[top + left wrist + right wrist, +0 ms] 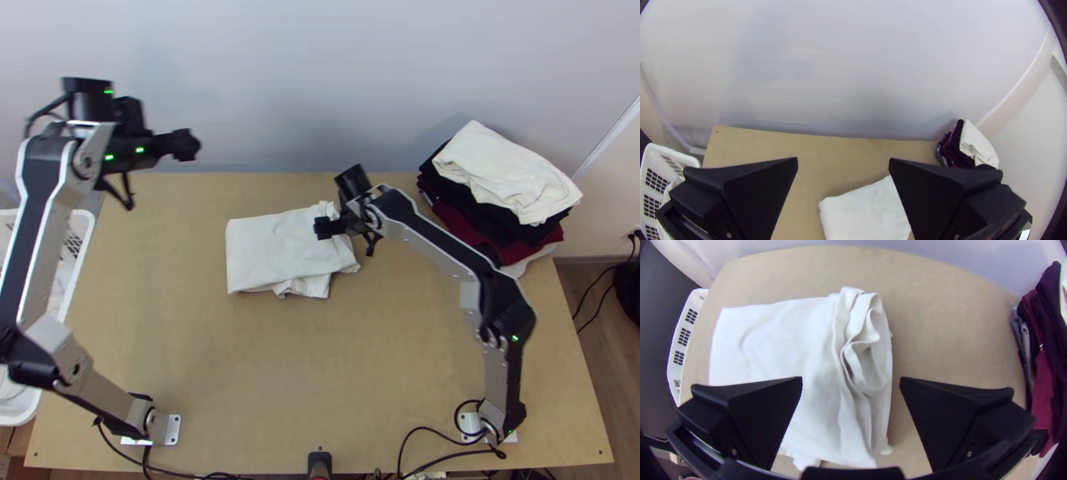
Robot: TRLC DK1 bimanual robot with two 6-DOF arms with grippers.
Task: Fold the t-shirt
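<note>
The white t-shirt (276,244) lies folded into a rough rectangle near the table's middle, one side bunched in wavy layers, as the right wrist view shows on the shirt (818,355). Over its right part is my right gripper (326,228); in its wrist view the gripper (851,384) is open above the shirt, holding nothing. High at the upper left stands my left gripper (188,144), away from the cloth. From its own wrist the left gripper (843,162) is open and empty, with part of the shirt (867,211) beyond the fingers.
A stack of folded clothes (508,192), white on top with black and dark red below, sits at the table's far right corner. A white basket (76,256) stands off the left edge, behind the left arm. Cables lie along the near edge.
</note>
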